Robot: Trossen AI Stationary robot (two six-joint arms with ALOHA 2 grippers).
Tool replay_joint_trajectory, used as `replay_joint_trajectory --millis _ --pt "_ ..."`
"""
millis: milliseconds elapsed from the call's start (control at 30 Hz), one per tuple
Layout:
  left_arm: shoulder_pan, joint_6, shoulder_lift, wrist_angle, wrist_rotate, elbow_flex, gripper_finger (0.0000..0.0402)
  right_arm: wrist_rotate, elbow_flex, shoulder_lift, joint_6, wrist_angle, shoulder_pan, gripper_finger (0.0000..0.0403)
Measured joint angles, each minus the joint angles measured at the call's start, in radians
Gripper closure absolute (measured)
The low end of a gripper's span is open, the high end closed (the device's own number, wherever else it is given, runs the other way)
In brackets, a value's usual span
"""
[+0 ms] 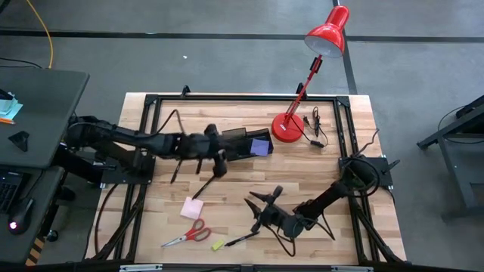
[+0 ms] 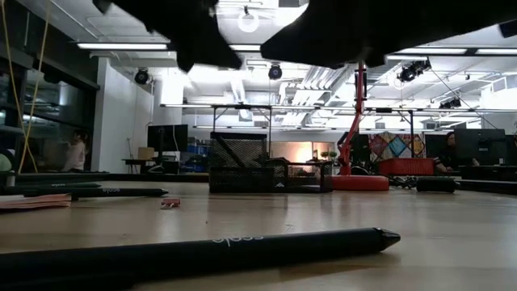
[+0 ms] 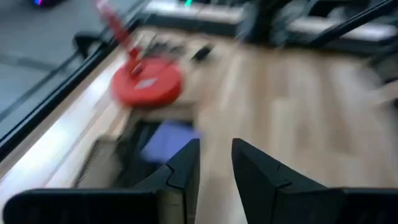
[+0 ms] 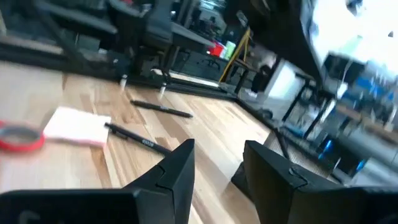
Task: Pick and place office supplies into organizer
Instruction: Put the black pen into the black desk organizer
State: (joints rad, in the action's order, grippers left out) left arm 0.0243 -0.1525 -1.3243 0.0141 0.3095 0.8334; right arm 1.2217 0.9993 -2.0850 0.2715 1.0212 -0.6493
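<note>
- The left arm reaches in from the left side of the worktop [image 1: 318, 170], stretched almost flat across it, so that the left end effector [image 1: 221, 168] hangs over the front edge of the organizer [image 1: 240, 143].
- In the left wrist view its two dark fingers [image 3: 186, 163] stand a little apart with bare wood showing through the gap; nothing is between them.
- The organizer, a black box, sits toward the back of the worktop, just beside the round base of the red desk lamp [image 1: 288, 127]. A purple sticky-note pad [image 1: 260, 146] lies in its end nearest the lamp.
- The right arm comes in from the right side, folded low over the front of the worktop, its right end effector [image 1: 255, 210] pointing toward the left arm's side.
- In the right wrist view its fingers [image 4: 180, 163] are parted with only the wood visible between them; it holds nothing.
- Loose supplies on the wood: a pink sticky-note pad [image 1: 190, 208] near the front centre, a black pen [image 1: 205, 186] slanting up from it toward the left end effector, red-handled scissors [image 1: 187, 235] nearer the front edge, a small yellow piece [image 1: 218, 244] beside them, and another black pen [image 1: 243, 239] just beyond that piece, under the right end effector.
</note>
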Motion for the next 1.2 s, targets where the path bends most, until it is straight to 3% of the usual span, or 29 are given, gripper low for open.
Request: replay_joint_trajectory --millis 233,400,533,700,833,933,1200 --pt "-0.208 0.018 -0.002 0.263 0.039 -0.117 0.0319 -0.045 0.000 0.000 -0.006 -0.022 -0.024 0.0275" --pt "-0.311 0.014 0.009 0.502 0.055 -0.237 0.0319 -0.405 0.000 0.000 -0.097 -0.018 -0.021 0.0292" --pt "-0.366 -0.010 0.007 0.588 0.082 -0.308 0.0319 -0.607 0.000 0.005 -0.166 -0.068 0.009 0.0310" --pt "-0.414 -0.050 0.004 0.685 0.108 -0.398 0.0318 -0.838 0.000 0.085 -0.314 -0.306 0.061 0.0330" --pt "-0.454 -0.061 0.004 0.797 0.188 -0.472 0.0318 -0.860 0.000 0.144 -0.423 -0.541 0.071 0.0347" --pt "-0.458 -0.065 0.004 0.818 0.222 -0.501 0.0318 -0.859 0.000 0.157 -0.471 -0.618 0.056 0.0358" --pt "-0.457 -0.081 0.004 0.854 0.229 -0.508 0.0318 -0.681 0.000 0.148 -0.599 -0.685 -0.003 0.0354"
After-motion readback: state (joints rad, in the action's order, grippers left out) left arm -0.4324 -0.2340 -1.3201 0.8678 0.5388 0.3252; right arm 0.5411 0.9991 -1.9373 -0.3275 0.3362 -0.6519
